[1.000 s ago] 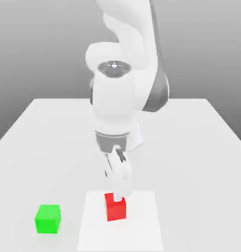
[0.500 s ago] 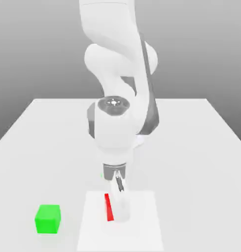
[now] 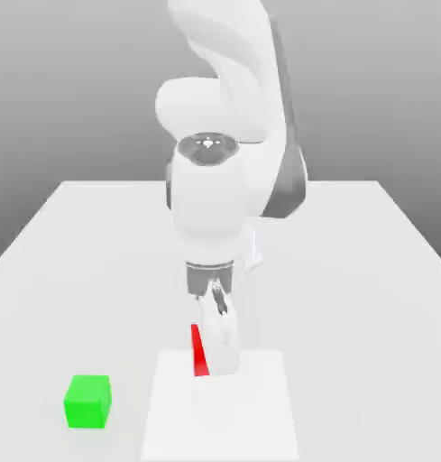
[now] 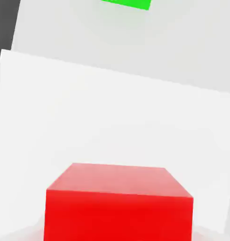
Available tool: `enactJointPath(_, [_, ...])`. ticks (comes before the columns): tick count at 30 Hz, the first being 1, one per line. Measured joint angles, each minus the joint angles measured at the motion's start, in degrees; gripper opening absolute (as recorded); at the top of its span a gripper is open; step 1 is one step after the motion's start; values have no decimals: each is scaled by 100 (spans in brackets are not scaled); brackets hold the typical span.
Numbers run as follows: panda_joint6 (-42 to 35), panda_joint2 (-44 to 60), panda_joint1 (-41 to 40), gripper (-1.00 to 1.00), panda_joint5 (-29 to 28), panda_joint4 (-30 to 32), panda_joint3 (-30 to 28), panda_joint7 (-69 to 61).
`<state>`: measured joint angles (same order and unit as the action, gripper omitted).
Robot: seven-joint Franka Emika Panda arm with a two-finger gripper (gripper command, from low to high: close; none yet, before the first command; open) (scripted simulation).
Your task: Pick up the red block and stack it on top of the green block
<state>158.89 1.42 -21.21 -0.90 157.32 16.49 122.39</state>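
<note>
The red block shows as a narrow red sliver beside the white fingers of my gripper, which is shut on it. The block hangs a little above the table. In the hand view the red block sits close to the camera. The green block rests on the table toward the exterior view's left, well apart from the gripper, near the front edge. A strip of the green block also appears at the edge of the hand view.
A lighter white square patch lies on the grey-white table directly under the gripper. The arm's bulky white body rises above the middle of the table.
The arm dropped onto the red block, closed on it, and has now risen again, carrying the block up off the white patch. The green block has not moved.
</note>
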Motion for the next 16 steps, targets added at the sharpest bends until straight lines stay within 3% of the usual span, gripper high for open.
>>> enactJointPath(7, [-789,192,-1233,-100,-13,-975,-629,-80])
enactJointPath(12, [-134,1031,-1183,-100,-358,-1150,-821,160])
enactJointPath(13, [6,1184,-1155,100,-418,-1158,-858,202])
enactJointPath(16, [6,1184,-1155,100,-418,-1158,-858,202])
